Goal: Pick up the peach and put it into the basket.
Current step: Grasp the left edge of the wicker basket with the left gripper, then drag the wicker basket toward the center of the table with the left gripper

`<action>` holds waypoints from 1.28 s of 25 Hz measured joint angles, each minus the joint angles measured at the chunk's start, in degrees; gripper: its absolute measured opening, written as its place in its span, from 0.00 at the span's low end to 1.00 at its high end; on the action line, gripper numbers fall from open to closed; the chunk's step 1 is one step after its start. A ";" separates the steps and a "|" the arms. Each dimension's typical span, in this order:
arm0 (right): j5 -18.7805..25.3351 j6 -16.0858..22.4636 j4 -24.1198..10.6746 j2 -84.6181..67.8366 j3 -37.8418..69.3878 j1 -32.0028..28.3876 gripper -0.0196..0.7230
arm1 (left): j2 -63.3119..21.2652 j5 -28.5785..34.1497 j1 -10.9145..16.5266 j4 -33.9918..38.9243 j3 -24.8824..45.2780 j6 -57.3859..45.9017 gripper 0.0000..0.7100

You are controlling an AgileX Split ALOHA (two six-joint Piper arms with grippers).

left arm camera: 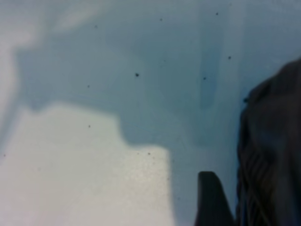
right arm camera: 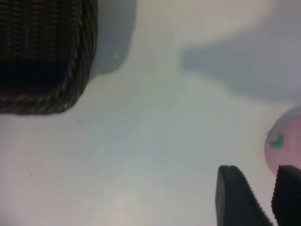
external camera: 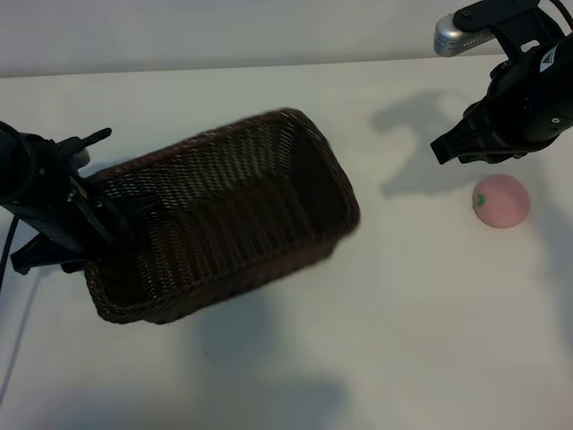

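Note:
The dark-brown wicker basket (external camera: 224, 210) lies at an angle left of the table's centre, and its far right end looks smeared. My left gripper (external camera: 112, 213) straddles the basket's left rim. Its outer finger (left arm camera: 211, 197) stands a thin strip of table away from the basket wall (left arm camera: 273, 155), and the other finger is hidden. The pale-pink peach (external camera: 501, 201) with its green leaf mark sits on the table at the right. My right gripper (external camera: 455, 148) hangs just behind and left of it, narrowly open and empty (right arm camera: 259, 173). The peach (right arm camera: 286, 146) lies just past its tips.
The white table (external camera: 394, 340) carries only shadows around the basket and the peach. The basket's corner (right arm camera: 70, 89) is a good way from the right gripper. A silver-grey camera housing (external camera: 457, 38) sits at the top right, above the right arm.

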 joint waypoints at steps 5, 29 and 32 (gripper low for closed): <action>0.00 0.00 0.00 0.00 0.00 0.00 0.37 | 0.00 -0.04 0.00 0.00 0.00 0.11 0.56; 0.00 0.00 0.00 0.00 0.00 0.00 0.37 | -6.73 0.83 5.16 -24.04 0.00 25.22 0.46; 0.00 0.00 -0.05 0.00 0.00 0.00 0.37 | -7.39 0.76 5.16 -25.23 0.00 25.92 0.46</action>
